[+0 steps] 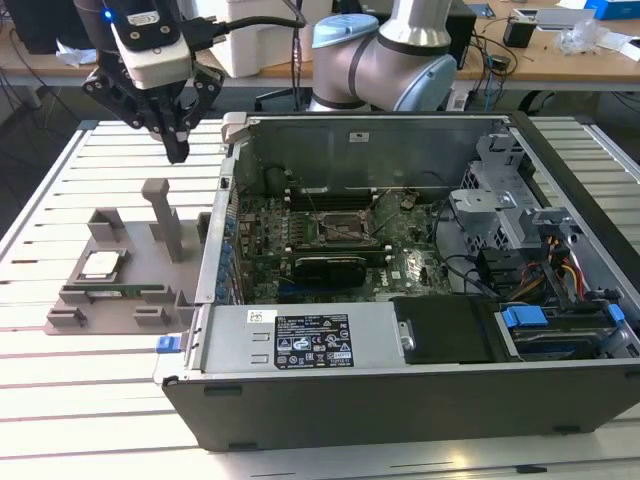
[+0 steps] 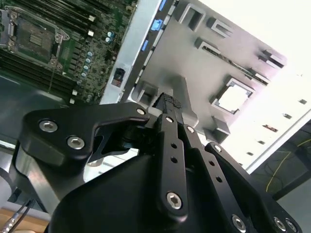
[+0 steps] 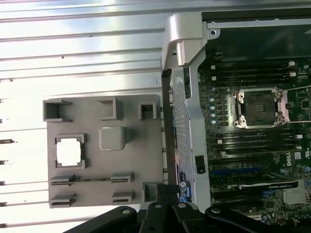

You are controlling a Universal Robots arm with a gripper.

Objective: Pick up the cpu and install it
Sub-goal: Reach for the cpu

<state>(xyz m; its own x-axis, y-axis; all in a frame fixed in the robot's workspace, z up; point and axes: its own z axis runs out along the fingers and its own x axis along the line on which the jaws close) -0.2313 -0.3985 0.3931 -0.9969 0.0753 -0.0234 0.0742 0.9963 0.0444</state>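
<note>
Over on the exterior view's left, the gripper (image 1: 177, 150) hangs in the air above a grey fixture plate (image 1: 130, 305) lying on the slatted white table (image 1: 60, 190). Its jaws look pinched together to a single point with nothing between them. The cpu (image 1: 101, 264) sits flat in a square pocket of that plate, silvery side up, well below the gripper and a bit further toward the view's left. A tall grey post (image 1: 166, 215) stands on the plate roughly under the fingertips, and a thin green memory stick (image 1: 112, 292) lies in a slot just in front of the cpu. Right beside the plate is the open PC case (image 1: 400, 400), with the motherboard (image 1: 415, 265) inside and the dark square socket (image 1: 333, 228) near its middle. The arm (image 1: 400, 50) rises behind the case.

Second wrist view looks down past the black gripper (image 2: 168, 100): jaws closed tight, holding nothing. The cpu (image 2: 232, 99) shows bright in its pocket on the fixture plate (image 2: 194, 68), clearly apart from the fingertips. The socket (image 2: 36, 36) is over on the board.

First wrist view is pretty much straight down. The cpu (image 3: 71, 150) is in its pocket, the fixture plate (image 3: 131, 160) is on the table (image 3: 87, 48) slats, and the socket (image 3: 256, 108) is well apart across the case wall. The gripper (image 3: 164, 194) tips sit over the plate's edge next to that wall.
</note>
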